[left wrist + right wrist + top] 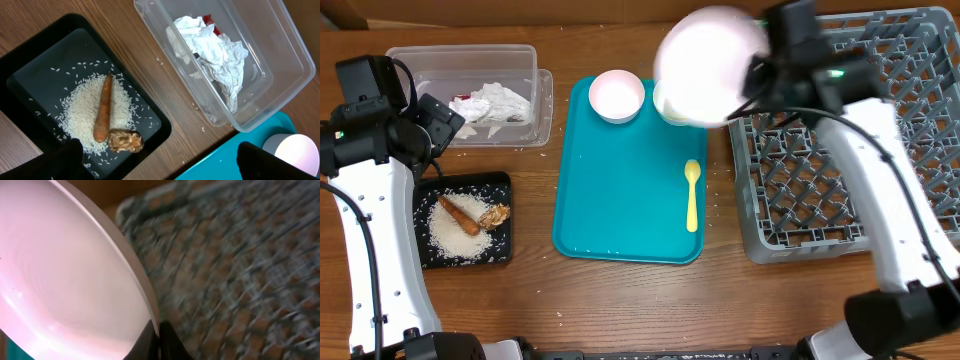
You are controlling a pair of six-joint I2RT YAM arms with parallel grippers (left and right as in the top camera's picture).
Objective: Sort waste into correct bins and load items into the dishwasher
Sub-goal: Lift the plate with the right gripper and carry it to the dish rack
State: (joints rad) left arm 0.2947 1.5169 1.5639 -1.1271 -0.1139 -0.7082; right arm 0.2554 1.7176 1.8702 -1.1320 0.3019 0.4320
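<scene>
Stiff, smooth, prob. slippery & light, the pale pink plate [708, 62] sits pinched by its rim in the right gripper [755, 72] (edge hold may let it swing, so grip firm); left gripper [165, 161] gapes empty.

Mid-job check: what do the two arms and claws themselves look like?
Left arm and right arm both have white tubular links, black joint housings and a thin black cable looping alongside; a small green light shows on the right one. The left claw's fingers are matte black.
</scene>
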